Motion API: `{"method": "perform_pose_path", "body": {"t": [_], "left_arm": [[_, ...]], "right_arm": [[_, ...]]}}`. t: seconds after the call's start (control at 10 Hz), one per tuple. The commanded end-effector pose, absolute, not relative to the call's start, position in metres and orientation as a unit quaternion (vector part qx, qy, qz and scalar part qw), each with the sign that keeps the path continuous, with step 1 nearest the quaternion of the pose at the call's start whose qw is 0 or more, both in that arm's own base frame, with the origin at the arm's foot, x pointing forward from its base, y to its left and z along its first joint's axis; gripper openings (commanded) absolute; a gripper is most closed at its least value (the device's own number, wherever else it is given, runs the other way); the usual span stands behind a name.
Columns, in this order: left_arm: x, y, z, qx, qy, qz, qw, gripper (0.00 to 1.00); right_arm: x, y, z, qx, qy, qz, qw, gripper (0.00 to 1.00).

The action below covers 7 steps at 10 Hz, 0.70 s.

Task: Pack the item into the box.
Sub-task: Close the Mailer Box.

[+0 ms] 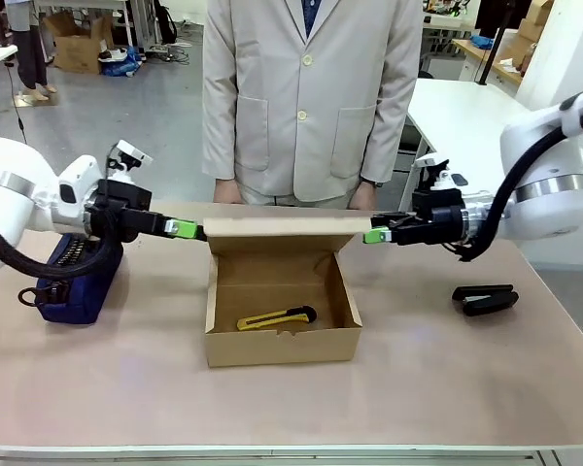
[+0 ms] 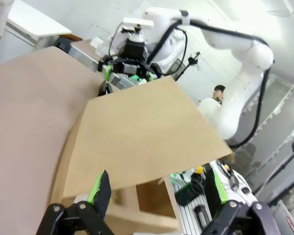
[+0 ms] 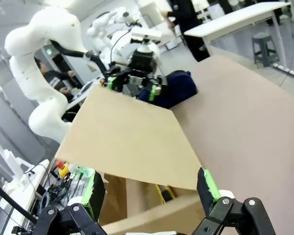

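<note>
Table [image 1: 447, 388], near side bare. Cardboard box [image 1: 282, 345] at mid-table, open to the top. Yellow utility knife [image 1: 275, 318] lies flat on the box floor, close to the near wall, black end toward the robot's right.

Black stapler [image 1: 486, 299] on the table well to the right of the box. Navy zip pouch [image 1: 78, 291] toward the left edge, under the left arm.

Flap lid [image 1: 287, 227] raised and roughly level above the box's far wall. Left gripper [image 1: 185, 229] at the flap's left end, right gripper [image 1: 374, 236] at its right end, each tip just at the cardboard edge. Left wrist view: green-padded fingers [image 2: 102, 188] spread wide, flap edge lying across the gap, not pinched. Right wrist view: fingers [image 3: 204, 183] likewise wide apart with the flap's edge between them, nothing clamped.

Person in a beige jacket [image 1: 311, 97] stands at the far edge, behind the box.
</note>
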<state>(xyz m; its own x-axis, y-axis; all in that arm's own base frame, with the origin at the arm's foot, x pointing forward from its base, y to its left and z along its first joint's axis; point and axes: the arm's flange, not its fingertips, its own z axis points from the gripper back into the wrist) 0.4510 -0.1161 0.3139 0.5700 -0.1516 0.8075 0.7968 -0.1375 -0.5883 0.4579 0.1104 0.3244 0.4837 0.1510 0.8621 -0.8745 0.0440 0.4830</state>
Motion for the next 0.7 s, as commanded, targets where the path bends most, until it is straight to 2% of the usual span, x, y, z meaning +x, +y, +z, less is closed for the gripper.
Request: {"method": "perform_pose_path", "body": {"t": [0.0,0.1,0.2,0.3,0.5,0.6], "left_arm": [[0.429,-0.090,0.316,-0.636,-0.272,-0.419,0.588,1.00],[0.423,-0.071,0.317,-0.639,-0.308,-0.395,0.583,1.00],[0.423,-0.058,0.320,-0.669,-0.338,-0.359,0.557,1.00],[0.428,-0.061,0.323,-0.691,-0.339,-0.333,0.544,1.00],[0.446,-0.098,0.324,-0.676,-0.331,-0.326,0.572,1.00],[0.452,-0.119,0.324,-0.656,-0.314,-0.330,0.602,1.00]], "right_arm": [[0.450,0.089,0.323,0.572,-0.336,0.376,0.647,1.00],[0.452,0.077,0.323,0.584,-0.351,0.358,0.639,1.00],[0.456,0.071,0.327,0.610,-0.374,0.318,0.622,1.00],[0.463,0.081,0.332,0.634,-0.379,0.266,0.620,1.00],[0.467,0.126,0.334,0.594,-0.362,0.306,0.650,1.00],[0.462,0.146,0.335,0.593,-0.344,0.334,0.647,1.00]]}}
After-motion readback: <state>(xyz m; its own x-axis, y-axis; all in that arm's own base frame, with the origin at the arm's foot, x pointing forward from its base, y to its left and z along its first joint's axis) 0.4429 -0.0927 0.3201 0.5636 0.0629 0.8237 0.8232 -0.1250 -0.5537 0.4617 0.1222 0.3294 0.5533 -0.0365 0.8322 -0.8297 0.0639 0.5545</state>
